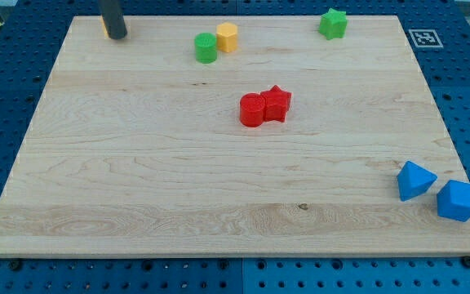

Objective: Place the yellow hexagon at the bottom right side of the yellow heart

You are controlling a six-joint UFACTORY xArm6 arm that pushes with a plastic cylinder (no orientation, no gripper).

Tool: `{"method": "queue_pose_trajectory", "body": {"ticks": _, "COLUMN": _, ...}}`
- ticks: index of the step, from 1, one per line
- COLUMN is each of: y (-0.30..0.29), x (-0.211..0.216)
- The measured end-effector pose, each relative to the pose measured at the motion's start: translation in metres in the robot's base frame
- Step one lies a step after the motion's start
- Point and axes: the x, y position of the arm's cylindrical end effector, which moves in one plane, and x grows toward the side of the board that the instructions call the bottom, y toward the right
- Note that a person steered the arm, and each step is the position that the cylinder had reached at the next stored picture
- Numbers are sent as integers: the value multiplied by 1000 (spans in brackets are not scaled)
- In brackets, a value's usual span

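The yellow hexagon (pixel 227 37) stands near the view's top, a little left of centre, touching a green cylinder (pixel 206 47) on its left. My tip (pixel 117 37) rests at the board's top left corner, far to the left of the hexagon. A small yellow-orange sliver (pixel 104 29) shows at the rod's left edge. It may be the yellow heart, mostly hidden behind the rod.
A green star (pixel 331 23) sits at the top right. A red cylinder (pixel 252 110) and a red star (pixel 277 103) touch each other near the middle. Two blue blocks (pixel 414 180) (pixel 458 200) lie at the bottom right edge of the wooden board (pixel 137 204).
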Motion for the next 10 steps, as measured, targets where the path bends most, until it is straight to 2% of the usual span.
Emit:
{"method": "queue_pose_trajectory", "body": {"ticks": 1, "y": 3, "x": 13}}
{"method": "queue_pose_trajectory", "body": {"ticks": 2, "y": 65, "x": 79}}
{"method": "queue_pose_trajectory", "body": {"ticks": 3, "y": 154, "x": 116}}
{"method": "queue_pose_trajectory", "body": {"ticks": 4, "y": 246, "x": 110}}
{"method": "queue_pose_trajectory", "body": {"ticks": 5, "y": 312, "x": 81}}
{"method": "queue_pose_trajectory", "body": {"ticks": 6, "y": 297, "x": 49}}
{"method": "queue_pose_trajectory", "body": {"ticks": 8, "y": 266, "x": 39}}
{"method": "queue_pose_trajectory", "body": {"ticks": 9, "y": 225, "x": 32}}
{"method": "queue_pose_trajectory", "body": {"ticks": 10, "y": 210, "x": 11}}
